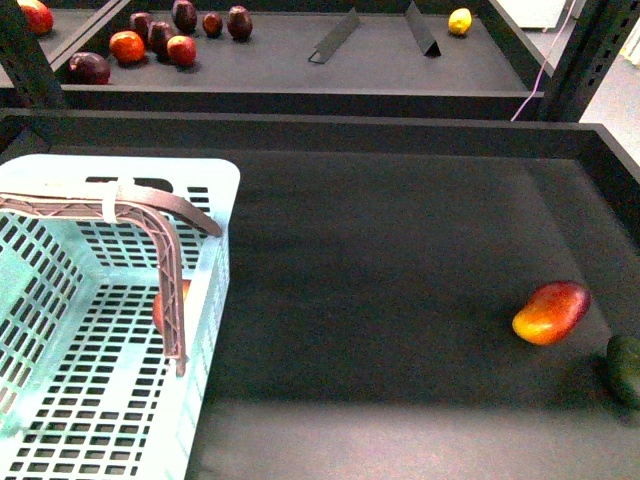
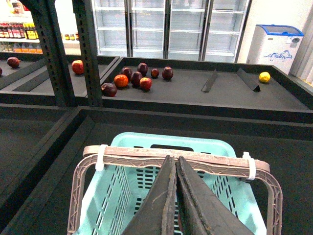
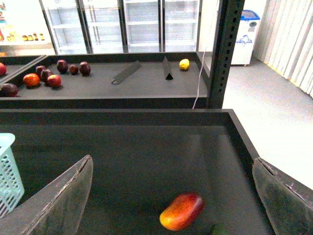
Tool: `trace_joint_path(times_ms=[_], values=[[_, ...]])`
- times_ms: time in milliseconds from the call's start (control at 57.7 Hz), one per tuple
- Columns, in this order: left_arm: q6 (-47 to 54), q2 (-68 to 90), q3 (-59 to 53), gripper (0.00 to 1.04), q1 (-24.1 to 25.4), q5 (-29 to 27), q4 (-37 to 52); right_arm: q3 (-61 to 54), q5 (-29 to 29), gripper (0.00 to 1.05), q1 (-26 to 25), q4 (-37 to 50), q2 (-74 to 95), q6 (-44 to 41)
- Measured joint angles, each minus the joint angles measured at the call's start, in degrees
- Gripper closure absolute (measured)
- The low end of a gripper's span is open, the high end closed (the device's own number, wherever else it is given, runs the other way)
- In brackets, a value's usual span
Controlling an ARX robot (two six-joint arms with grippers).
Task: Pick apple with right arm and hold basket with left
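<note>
The aqua basket point(image 1: 60, 400) stands at the front left of the dark tray, its brown handle point(image 1: 150, 215) bound with a white zip tie. A small red patch point(image 1: 157, 310) shows inside the basket behind the handle; it looks like the apple, mostly hidden. In the left wrist view my left gripper point(image 2: 175, 159) is shut and empty, just above the handle point(image 2: 215, 164) of the basket point(image 2: 132, 144). In the right wrist view my right gripper point(image 3: 172, 160) is open and empty, above the tray's right part, over the mango point(image 3: 182, 211). Neither gripper shows in the front view.
A red-orange-yellow mango point(image 1: 551, 312) and a dark green fruit point(image 1: 625, 368) lie at the tray's right side. The far tray holds several red and dark fruits point(image 1: 181, 49) and a yellow one point(image 1: 459, 21). Raised tray walls point(image 1: 300, 130) and metal posts point(image 1: 590, 50) border the area.
</note>
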Motion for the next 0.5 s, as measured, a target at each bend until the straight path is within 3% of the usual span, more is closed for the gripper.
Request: trace_joint_path(times_ms=[381,502], values=[[0.0,0.0,0.0,0.06,0.0,0.0,0.0,0.0,0.0,0.09,0.0,0.0,0.0,0.0],[0.1,0.0,0.0,0.07,0.0,0.0,0.0,0.0,0.0,0.09,0.0,0.0,0.0,0.0]])
